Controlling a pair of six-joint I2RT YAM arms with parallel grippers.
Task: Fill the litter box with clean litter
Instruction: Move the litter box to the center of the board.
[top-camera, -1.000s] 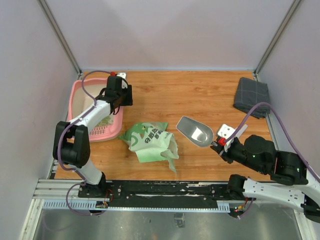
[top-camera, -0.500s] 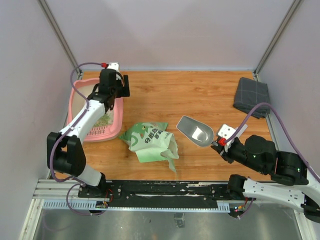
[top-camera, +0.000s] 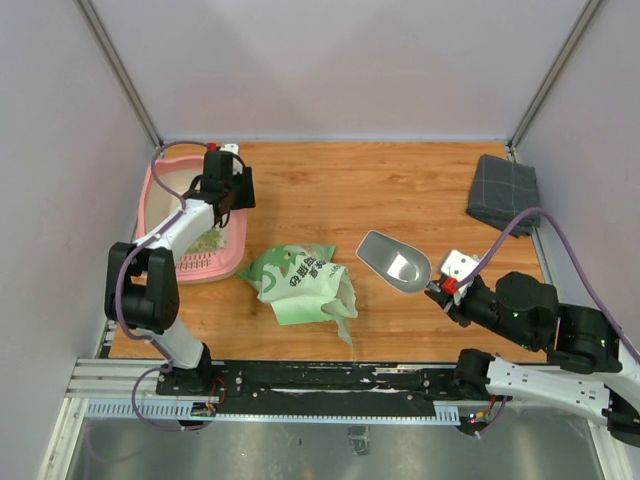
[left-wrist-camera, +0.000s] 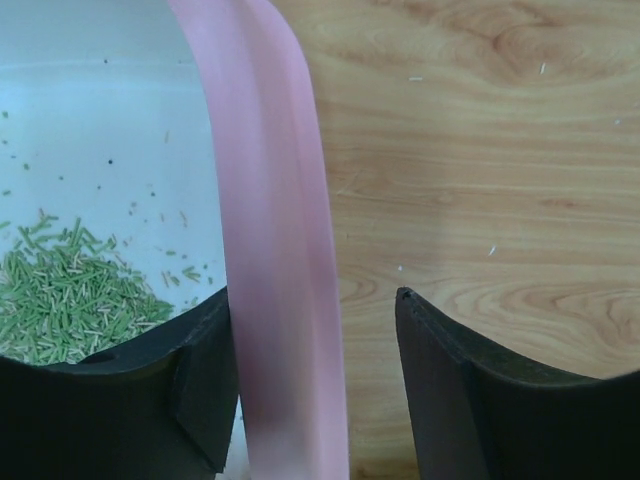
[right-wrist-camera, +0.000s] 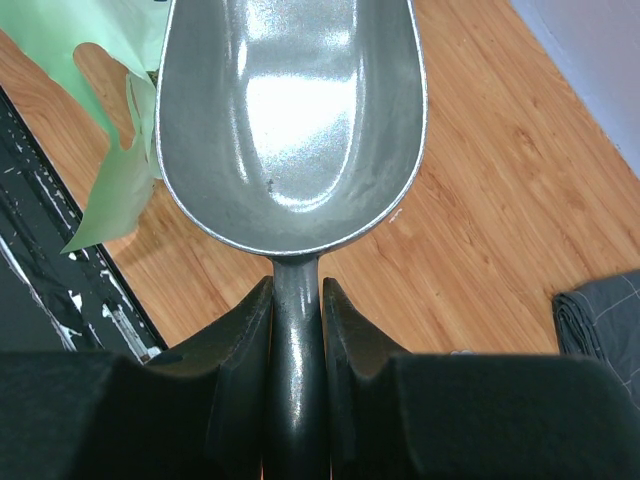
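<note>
Litter box, long axis near-to-far

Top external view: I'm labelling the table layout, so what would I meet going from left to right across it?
litter box → green bag → metal scoop → grey folded cloth

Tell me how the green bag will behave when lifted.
The green bag looks crumpled and thin, so it would probably sag limply. It lies fairly flat, so it is likely light. Its torn open edge might spill any contents.
</note>
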